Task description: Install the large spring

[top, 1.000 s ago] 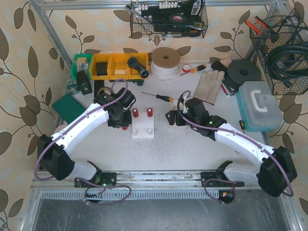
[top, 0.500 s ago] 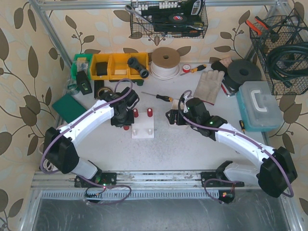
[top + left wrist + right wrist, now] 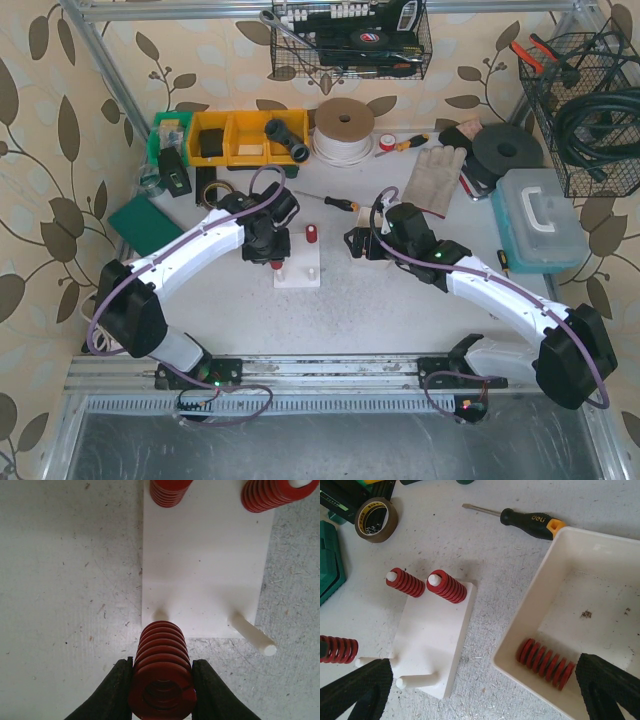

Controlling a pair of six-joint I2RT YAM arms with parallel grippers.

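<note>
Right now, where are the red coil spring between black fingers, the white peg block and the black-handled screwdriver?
Red coil spring (image 3: 161, 652), left wrist view, coils.
White peg block (image 3: 200, 565), left wrist view, bare top.
Black-handled screwdriver (image 3: 527, 521), right wrist view, handle.

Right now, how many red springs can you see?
4 springs: two on the white block's pegs, one in the left gripper, one in the white tray. Others may be hidden.

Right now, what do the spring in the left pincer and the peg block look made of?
Spring: likely steel coated glossy red; the flat coils catch highlights. Peg block: probably matte white plastic, going by its uniform colour and smooth surface; painted wood is possible.
</note>
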